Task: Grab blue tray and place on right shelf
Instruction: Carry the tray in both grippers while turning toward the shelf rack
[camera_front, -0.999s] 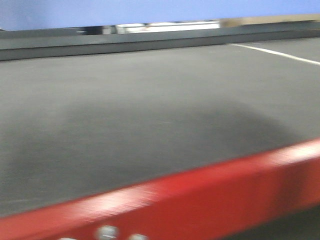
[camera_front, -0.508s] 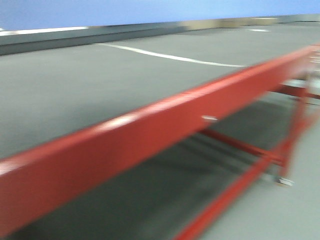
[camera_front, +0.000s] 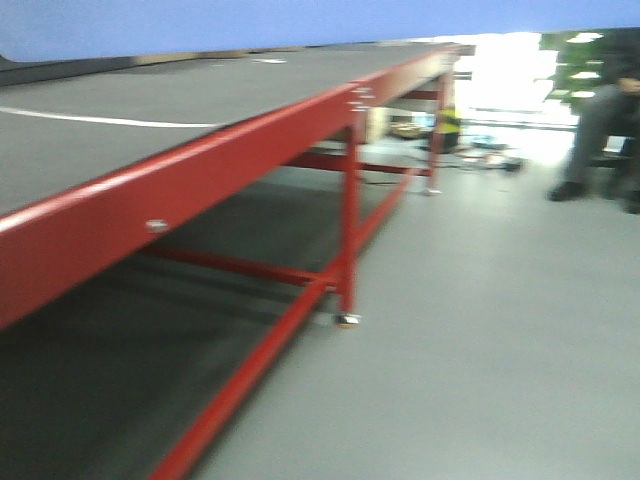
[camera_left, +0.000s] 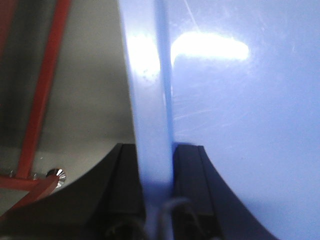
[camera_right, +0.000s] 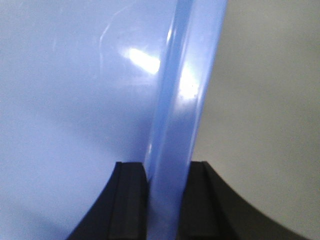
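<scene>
I am holding the tray (camera_left: 240, 125) between both arms, over the floor (camera_front: 480, 330) beside a long red frame (camera_front: 200, 170). My left hand (camera_left: 157, 167) is clamping one rim of the tray, its two black fingers (camera_left: 125, 175) pressing either side of the flared edge. My right hand (camera_right: 165, 187) is gripping the opposite rim the same way, one finger on each side of the wall. In both wrist views the glossy blue plastic is filling most of the picture and catching white glare. To the left of the left rim, red bars and a metal foot (camera_left: 56, 175) of the frame are showing over the grey floor. In the front view the grey tabletop (camera_front: 150, 90), marked by a white line (camera_front: 100, 118), is running from near left to far right, its red legs standing on the floor. A blue band is crossing the top of that view; it is the tray. At far right a person (camera_front: 600, 110), blurred, is sitting against bright light.
</scene>
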